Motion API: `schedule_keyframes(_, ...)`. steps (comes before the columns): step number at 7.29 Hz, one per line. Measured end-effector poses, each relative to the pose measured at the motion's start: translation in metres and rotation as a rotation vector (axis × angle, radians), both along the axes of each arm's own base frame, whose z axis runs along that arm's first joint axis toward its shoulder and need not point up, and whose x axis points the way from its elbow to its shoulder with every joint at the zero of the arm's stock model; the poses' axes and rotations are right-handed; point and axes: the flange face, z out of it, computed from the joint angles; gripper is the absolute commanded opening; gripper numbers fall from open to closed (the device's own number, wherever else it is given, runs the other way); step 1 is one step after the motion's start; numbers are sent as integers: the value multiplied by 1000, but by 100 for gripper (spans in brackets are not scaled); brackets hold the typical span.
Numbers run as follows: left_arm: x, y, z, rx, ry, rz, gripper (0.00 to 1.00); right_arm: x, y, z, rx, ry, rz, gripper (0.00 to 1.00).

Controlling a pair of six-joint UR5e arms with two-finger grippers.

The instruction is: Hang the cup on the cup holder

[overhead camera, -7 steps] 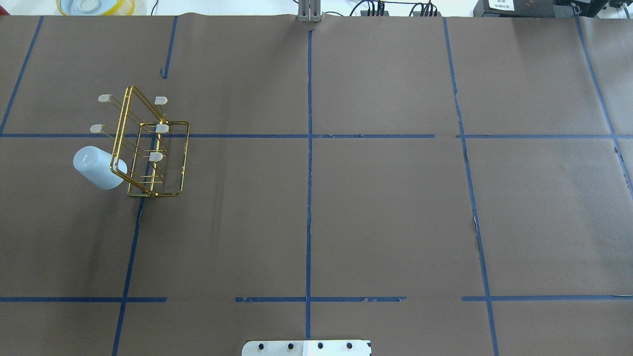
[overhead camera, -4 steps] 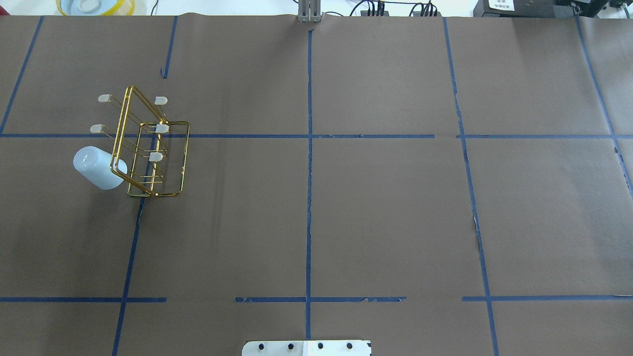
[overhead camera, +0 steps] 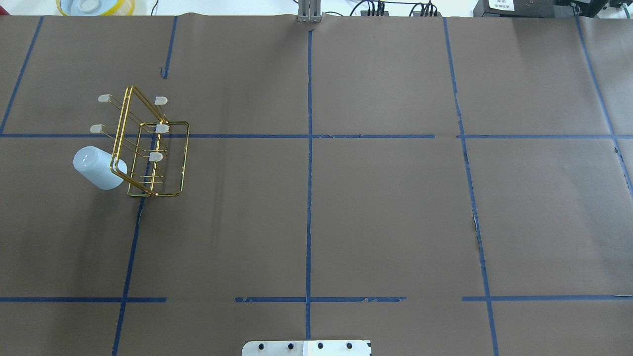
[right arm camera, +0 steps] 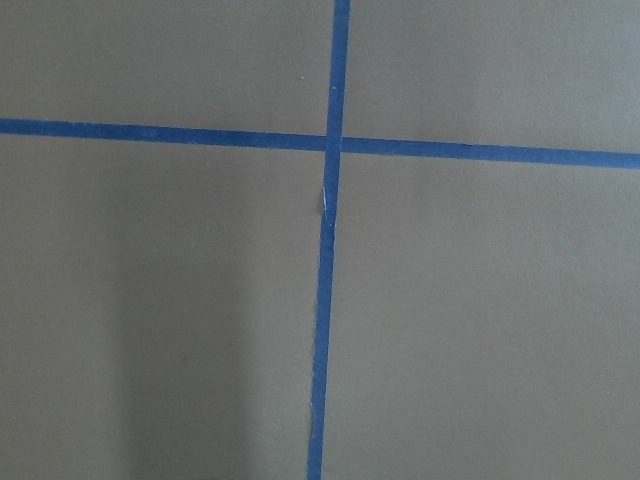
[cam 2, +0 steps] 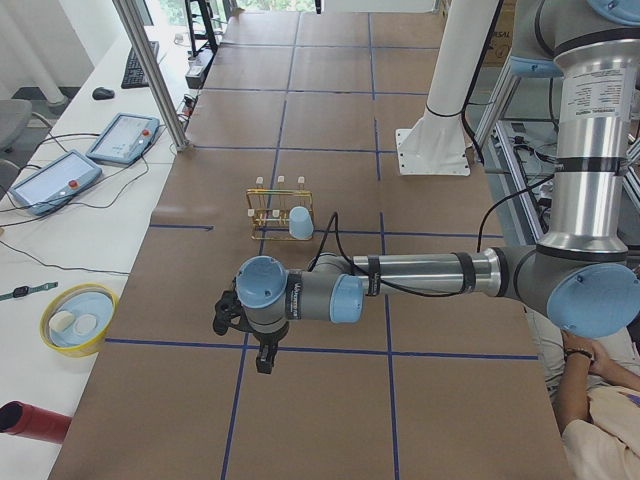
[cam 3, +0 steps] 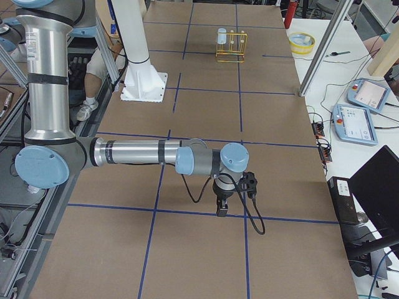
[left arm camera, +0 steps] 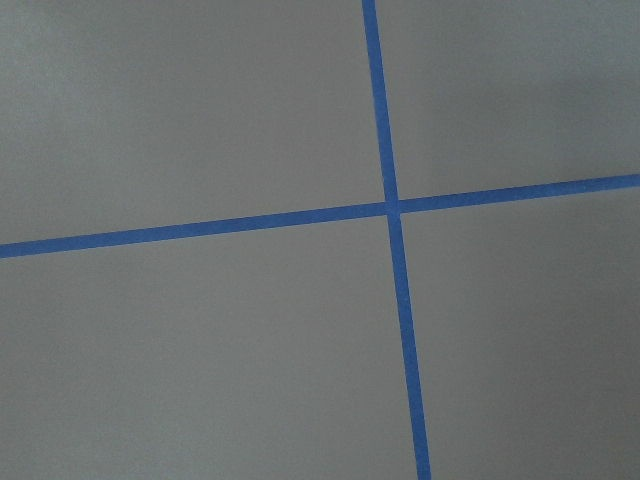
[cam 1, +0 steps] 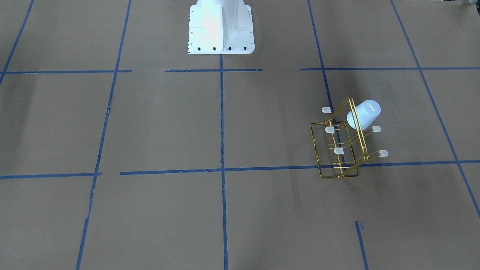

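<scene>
The pale blue-white cup [overhead camera: 98, 168] sits tilted over a prong of the gold wire cup holder [overhead camera: 187, 153], mouth toward the rack, on the table's left half. Both also show in the front-facing view: cup [cam 1: 363, 113], cup holder [cam 1: 312, 148]. My left gripper [cam 2: 262, 355] shows only in the left side view, hanging over the table well away from the rack. My right gripper [cam 3: 221, 208] shows only in the right side view, far from the rack. I cannot tell whether either is open or shut. The wrist views show only brown paper and blue tape.
A yellow bowl [overhead camera: 95, 6] stands off the table's far left corner. A red cylinder [cam 2: 30, 420] and tablets [cam 2: 50, 180] lie on the side bench. The white robot base [cam 1: 221, 26] stands at the near edge. A person's arm [cam 2: 590, 400] is at the left side view's lower right.
</scene>
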Motion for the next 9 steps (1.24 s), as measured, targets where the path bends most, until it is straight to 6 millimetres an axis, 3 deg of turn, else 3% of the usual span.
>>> schedule_keyframes(9, -2, 13, -31, 10, -9, -16, 100, 0, 0, 0, -1, 0, 0, 100)
